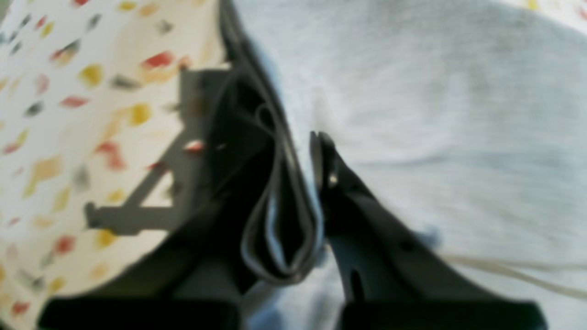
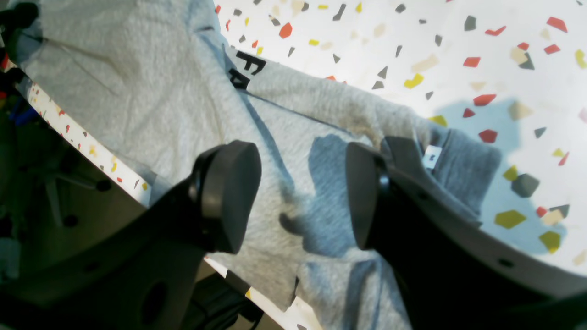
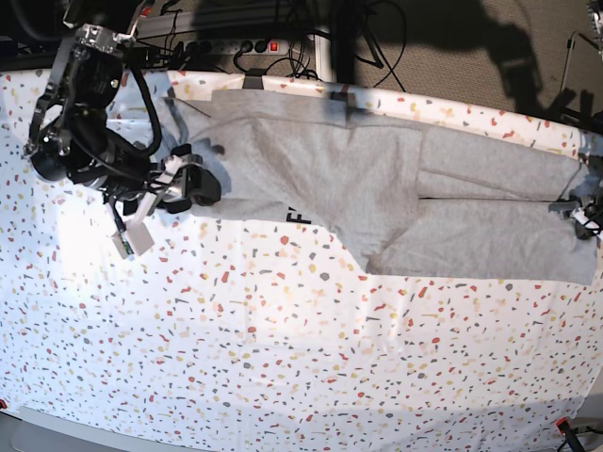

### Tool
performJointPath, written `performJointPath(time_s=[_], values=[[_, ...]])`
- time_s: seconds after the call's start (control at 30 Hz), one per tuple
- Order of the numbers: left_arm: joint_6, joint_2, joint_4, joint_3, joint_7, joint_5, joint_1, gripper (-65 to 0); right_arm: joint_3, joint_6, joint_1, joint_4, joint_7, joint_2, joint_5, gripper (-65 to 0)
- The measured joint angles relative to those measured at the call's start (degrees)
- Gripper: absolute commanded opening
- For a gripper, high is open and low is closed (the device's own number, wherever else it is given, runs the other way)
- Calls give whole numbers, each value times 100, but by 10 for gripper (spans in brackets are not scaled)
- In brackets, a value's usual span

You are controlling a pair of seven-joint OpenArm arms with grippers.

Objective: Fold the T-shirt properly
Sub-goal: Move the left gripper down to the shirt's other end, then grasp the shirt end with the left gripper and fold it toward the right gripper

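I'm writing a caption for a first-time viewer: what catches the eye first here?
The light grey T-shirt stretches in a long band along the far edge of the white speckled tabletop, black lettering peeking from a fold. At the base view's left, the right gripper hangs over the cloth with its jaws wide apart. At the far right edge, the left gripper is clamped on gathered fabric.

Robotics lab, speckled tabletop (image 3: 283, 358), cable tangle and power strip (image 3: 226, 45) behind
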Motion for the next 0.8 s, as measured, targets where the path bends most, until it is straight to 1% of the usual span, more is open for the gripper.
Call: performJointPath(time_s=[0.07, 0.23, 0.3, 0.37, 0.43, 0.6, 0.7, 0.8], values=[[-175, 7, 450, 4, 70, -483, 199, -650, 0, 0, -2, 0, 22, -2, 2, -310], [-155, 22, 1880, 9, 695, -1215, 977, -650, 2, 2, -9, 4, 24, -2, 0, -310], [-173, 57, 2441, 24, 730, -1569, 1305, -650, 0, 2, -9, 4, 24, -4, 2, -310], [-186, 179, 2933, 24, 723, -1606, 1532, -650, 2, 2, -9, 4, 24, -7, 0, -310], [-144, 448, 3342, 13, 726, -1604, 1674, -650, 2, 0, -7, 7, 24, -42, -2, -310], [-173, 1412, 3960, 103, 833, -1700, 1770, -650, -4, 0, -2, 9, 24, -186, 13, -310], [-160, 1812, 4028, 227, 1025, -1690, 1740, -650, -2, 2, 0, 9, 24, -179, 46, -310], [-164, 2103, 4028, 428, 1025, -1443, 1749, -650, -4, 0, 0, 9, 24, -181, 50, -310]])
